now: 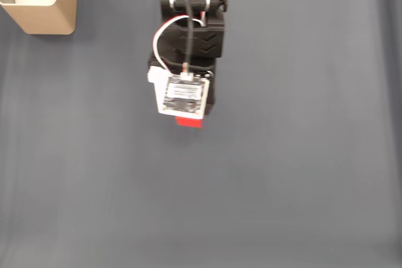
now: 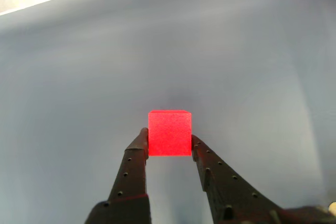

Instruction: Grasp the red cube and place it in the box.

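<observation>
While the black gripper (image 2: 169,142) pinches the red cube (image 2: 169,133) between its two fingertips in the wrist view, the fixed view shows the arm (image 1: 188,42) reaching over a dark grey mat (image 1: 301,155), the cube's edge (image 1: 188,122) peeking beneath it. A beige box (image 1: 47,14) sits well apart, top left.

Black plastic arm (image 1: 188,36), white, black and red cables, white labelled camera module (image 1: 183,96), black fingers (image 2: 131,169) dotted with holes

Overhead fixed view; close wrist view (forward-facing).
</observation>
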You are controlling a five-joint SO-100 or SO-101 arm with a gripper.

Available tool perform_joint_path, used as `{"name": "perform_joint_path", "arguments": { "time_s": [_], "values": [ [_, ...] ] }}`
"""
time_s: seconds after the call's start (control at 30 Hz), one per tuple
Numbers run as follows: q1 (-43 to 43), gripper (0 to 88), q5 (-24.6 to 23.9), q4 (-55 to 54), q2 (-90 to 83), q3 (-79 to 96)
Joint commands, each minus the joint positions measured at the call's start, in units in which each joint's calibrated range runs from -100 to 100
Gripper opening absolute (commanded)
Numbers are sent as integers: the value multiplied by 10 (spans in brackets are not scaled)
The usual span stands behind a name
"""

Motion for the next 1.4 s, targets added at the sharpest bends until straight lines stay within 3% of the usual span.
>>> {"name": "perform_joint_path", "arguments": {
  "time_s": [0.0, 0.73, 1.17, 1.37],
  "values": [
    [35, 0, 4, 17, -3, -48],
    [258, 0, 28, 126, 38, -217],
    [346, 0, -21, 243, 60, -298],
    [388, 0, -30, 247, 87, -327]
  ]
}}
